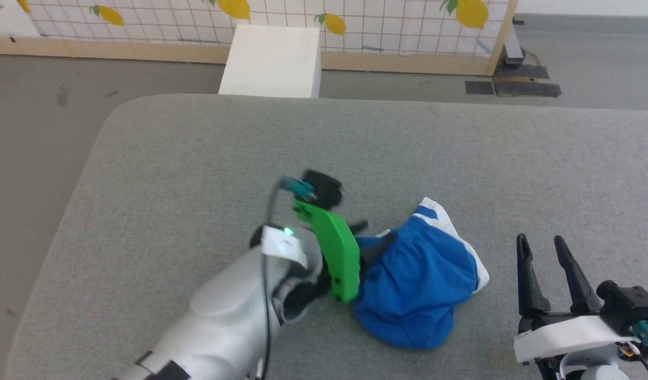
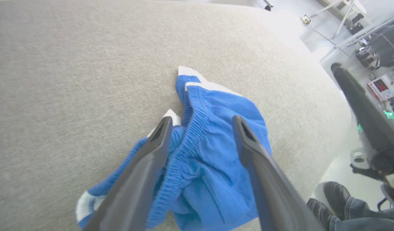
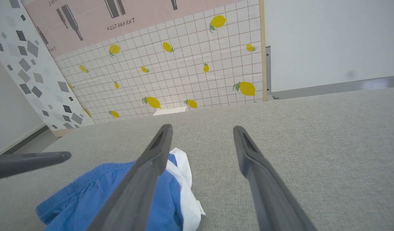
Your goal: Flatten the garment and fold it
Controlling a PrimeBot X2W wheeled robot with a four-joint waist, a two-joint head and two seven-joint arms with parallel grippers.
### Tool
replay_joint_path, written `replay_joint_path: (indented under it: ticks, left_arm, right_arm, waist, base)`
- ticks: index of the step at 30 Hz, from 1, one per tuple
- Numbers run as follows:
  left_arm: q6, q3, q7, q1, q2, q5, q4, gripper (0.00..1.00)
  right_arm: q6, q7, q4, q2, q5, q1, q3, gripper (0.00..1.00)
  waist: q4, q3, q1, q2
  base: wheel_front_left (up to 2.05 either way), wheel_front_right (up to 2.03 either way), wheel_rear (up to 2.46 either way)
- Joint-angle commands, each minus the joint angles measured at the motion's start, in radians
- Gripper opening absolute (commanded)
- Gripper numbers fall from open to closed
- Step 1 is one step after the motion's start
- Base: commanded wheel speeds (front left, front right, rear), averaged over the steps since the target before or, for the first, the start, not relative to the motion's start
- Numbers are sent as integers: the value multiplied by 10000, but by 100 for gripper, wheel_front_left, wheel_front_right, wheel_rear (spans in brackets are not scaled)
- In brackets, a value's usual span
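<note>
Left wrist view has the left gripper (image 2: pixel 201 123) rising from the bottom edge to mid-frame, its two dark fingers (image 2: pixel 142 179) spread well apart. Between and beneath them lies the garment (image 2: pixel 216 150), royal-blue shorts bunched in a heap. The gathered waistband (image 2: pixel 197 125) runs up the gap between the fingers; whether the tips touch the cloth cannot be told. White trim shows at the top of the heap and at its lower left. The heap rests on a grey fabric surface (image 2: pixel 71 64). In the lower right corner a person's dark shoes (image 2: pixel 335 192) and jeans cuffs stand on the floor.

In the head view the pale left arm (image 1: pixel 223 316) lies across the lower centre, with a green plate (image 1: pixel 337 253) at its wrist just left of the garment, which sits right of centre in the lower half. The right gripper (image 1: pixel 540 240) is in the lower right corner, fingers parted and pointing up the frame, near the garment but clear of it. One of its fingers also stands at the right edge of the left wrist view.

In the right wrist view the garment is at the lower left, partly behind the left-hand finger. Beyond the surface's far edge in the head view, at upper centre, stand a white box (image 1: pixel 273 60) and a lemon-print panel (image 1: pixel 397 21).
</note>
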Motion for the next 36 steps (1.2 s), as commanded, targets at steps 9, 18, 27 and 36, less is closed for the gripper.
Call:
replay_joint_path:
  ticks: [9, 18, 27, 36]
  left_arm:
    - [1154, 2223, -2864, 421, 1471, -230, -1224, 100]
    - [2748, 4391, -4991, 2787, 2589, 1067, -2502, 100]
    - [3210, 6187, -5002, 6046, 1756, 2931, -4259, 100]
    - [2816, 6854, -5003, 7024, 857, 3639, -4482, 100]
  right_arm:
    - [-13, -51, 53, -4, 94, 293, 7, 100]
    - [-13, -51, 138, -4, -8, 324, -71, 100]
    - [-13, 42, 595, -4, -215, 412, -42, 100]
    - [-13, 2068, 878, -4, -457, -494, 147, 100]
  waist:
    - [427, -479, 1, 0]
    - [440, -758, 1, 0]
    - [245, -869, 1, 0]
    - [249, -702, 1, 0]
  base:
    - [0, 0, 0]
    - [0, 0, 0]
    - [0, 0, 0]
    - [0, 0, 0]
